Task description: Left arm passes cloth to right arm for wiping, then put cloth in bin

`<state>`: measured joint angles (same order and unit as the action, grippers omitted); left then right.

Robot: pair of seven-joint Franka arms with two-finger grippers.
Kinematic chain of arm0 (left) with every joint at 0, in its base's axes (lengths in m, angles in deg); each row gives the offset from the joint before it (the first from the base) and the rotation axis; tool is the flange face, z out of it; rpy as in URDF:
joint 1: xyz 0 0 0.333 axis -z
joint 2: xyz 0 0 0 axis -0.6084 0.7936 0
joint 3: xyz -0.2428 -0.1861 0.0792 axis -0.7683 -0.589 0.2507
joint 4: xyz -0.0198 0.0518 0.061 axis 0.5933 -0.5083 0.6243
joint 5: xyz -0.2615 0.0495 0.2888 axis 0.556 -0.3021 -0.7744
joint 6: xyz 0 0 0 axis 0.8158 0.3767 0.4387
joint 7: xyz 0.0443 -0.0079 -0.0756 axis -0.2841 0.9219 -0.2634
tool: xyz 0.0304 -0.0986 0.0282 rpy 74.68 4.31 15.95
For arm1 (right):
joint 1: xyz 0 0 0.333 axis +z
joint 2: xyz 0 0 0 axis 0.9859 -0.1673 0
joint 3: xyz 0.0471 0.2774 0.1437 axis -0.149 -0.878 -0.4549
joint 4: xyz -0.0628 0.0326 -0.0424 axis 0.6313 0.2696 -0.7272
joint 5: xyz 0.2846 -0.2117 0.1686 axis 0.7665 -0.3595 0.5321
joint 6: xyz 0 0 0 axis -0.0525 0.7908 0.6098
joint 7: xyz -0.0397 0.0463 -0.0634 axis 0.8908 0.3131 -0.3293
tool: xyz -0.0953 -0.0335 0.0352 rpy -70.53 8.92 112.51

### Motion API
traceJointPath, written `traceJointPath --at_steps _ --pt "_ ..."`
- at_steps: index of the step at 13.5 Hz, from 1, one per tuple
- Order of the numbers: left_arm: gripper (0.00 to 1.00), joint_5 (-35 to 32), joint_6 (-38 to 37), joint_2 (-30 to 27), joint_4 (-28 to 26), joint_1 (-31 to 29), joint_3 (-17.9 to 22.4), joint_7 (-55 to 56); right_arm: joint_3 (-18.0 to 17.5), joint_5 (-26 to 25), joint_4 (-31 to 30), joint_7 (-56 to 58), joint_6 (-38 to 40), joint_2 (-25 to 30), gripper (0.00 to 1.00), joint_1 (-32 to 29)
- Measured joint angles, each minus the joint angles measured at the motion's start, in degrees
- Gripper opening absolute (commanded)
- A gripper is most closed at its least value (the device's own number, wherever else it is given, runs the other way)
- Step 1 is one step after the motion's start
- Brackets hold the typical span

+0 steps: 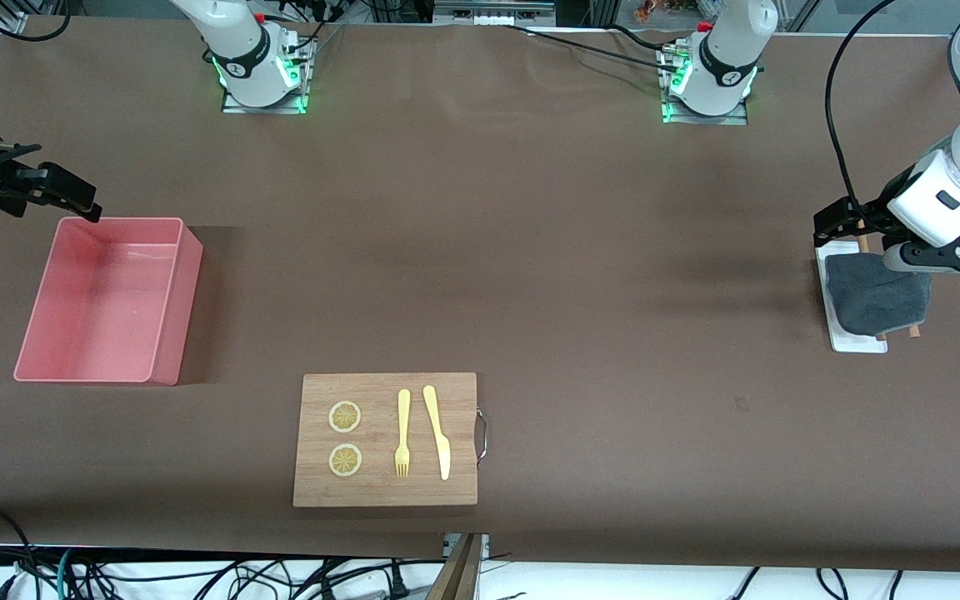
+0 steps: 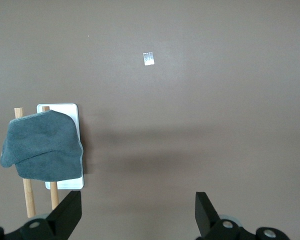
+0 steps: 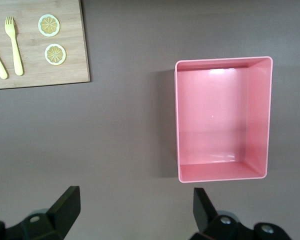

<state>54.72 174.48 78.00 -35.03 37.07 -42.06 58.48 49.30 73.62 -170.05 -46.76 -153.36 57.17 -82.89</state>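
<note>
The dark grey cloth (image 1: 873,293) lies draped over two wooden rods on a white tray (image 1: 859,342) at the left arm's end of the table. My left gripper (image 1: 837,223) hovers beside the cloth, open and empty. In the left wrist view the cloth (image 2: 42,147) sits off to one side of the left gripper (image 2: 138,200), which is over bare table. The pink bin (image 1: 188,250) stands empty at the right arm's end. My right gripper (image 1: 72,196) is open and empty, up beside the bin's corner. In the right wrist view the right gripper (image 3: 135,197) is over bare table beside the bin (image 3: 262,115).
A wooden cutting board (image 1: 455,417) with a yellow fork, a yellow knife and two lemon slices lies near the front camera; it also shows in the right wrist view (image 3: 35,80). A small silver tape square (image 2: 149,58) sticks to the brown table.
</note>
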Motion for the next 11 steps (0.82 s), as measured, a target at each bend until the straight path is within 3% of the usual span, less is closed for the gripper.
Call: traceJointPath --at_steps 11 --pt "1.0 0.0 -0.5 0.8 0.9 0.0 0.1 0.0 0.0 0.0 0.0 0.0 0.0 0.0 1.0 0.0"
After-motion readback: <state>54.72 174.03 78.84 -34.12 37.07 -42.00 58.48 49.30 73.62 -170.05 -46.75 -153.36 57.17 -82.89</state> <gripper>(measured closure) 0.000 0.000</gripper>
